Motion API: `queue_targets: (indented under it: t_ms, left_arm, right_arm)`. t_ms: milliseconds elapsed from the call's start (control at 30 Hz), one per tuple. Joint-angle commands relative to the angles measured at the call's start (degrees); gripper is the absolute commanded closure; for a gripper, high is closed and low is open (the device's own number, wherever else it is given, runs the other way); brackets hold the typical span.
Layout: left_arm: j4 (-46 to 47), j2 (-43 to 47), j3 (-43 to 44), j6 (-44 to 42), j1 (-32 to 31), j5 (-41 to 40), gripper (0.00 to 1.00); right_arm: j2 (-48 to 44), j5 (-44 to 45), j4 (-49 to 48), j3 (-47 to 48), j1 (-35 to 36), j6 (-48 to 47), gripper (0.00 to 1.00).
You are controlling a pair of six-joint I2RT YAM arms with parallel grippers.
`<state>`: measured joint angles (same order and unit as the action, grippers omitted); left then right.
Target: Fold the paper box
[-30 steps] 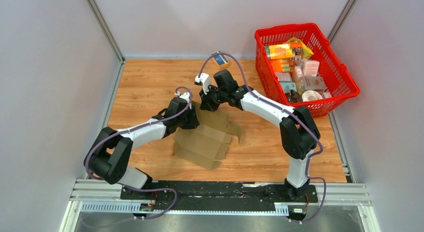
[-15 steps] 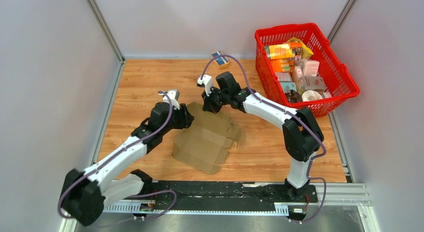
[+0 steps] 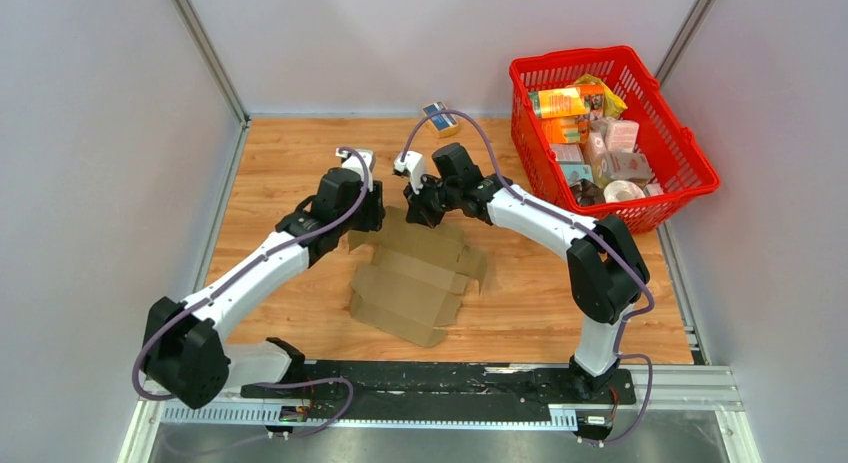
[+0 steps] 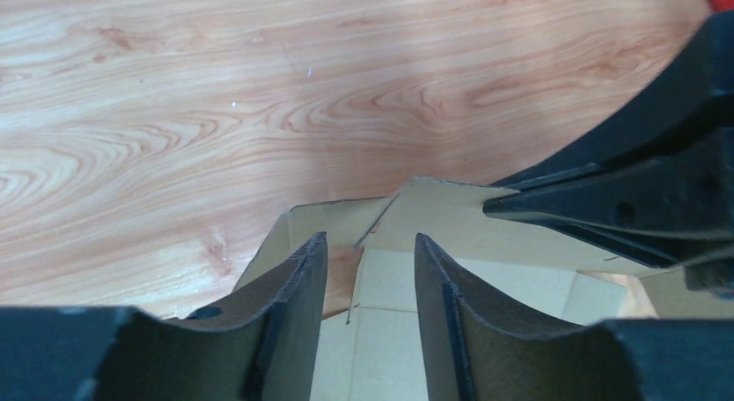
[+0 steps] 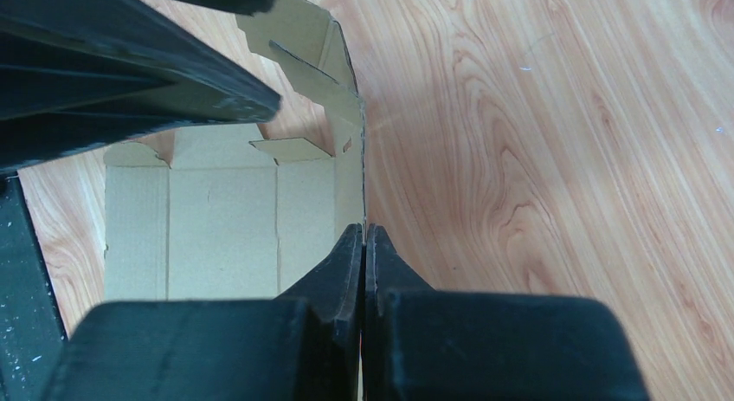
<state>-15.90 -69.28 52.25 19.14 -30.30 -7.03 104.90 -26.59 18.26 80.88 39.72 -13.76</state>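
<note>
Brown corrugated cardboard box blank (image 3: 410, 288): lay mostly unfolded mid-desk (image 3: 285, 168), far flap raised, clamped in right tool (image 5: 363, 238); left tool (image 4: 370, 242) parted, empty.

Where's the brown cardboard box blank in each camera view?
Top external: the paper box lies mid-table, between the arms.
Left wrist: lower centre and right.
Right wrist: left half, its right edge pinched.
Shared landmark: the right gripper clamping the box's edge.
</note>
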Motion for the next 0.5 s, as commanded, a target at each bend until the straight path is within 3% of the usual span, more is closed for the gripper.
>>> queue_targets:
  t_ms: [0,233,467]
  left_arm:
    - [-1.15,-3.84,3.39,-3.05,0.07,0.52,0.52]
    - [1.13,-7.01,2.77,-2.35,-0.28,2.90,0.73]
    - [0.96,-9.21,3.22,-1.29,-2.91,-6.04,1.00]
  right_arm:
    - [-3.47,-2.15,0.46,1.65,0.27,-1.62,1.00]
    - [-3.39,-2.15,0.81,1.91,0.70,-2.06,1.00]
    - [-3.65,2.58,-1.56,0.33,1.76,-1.01,1.00]
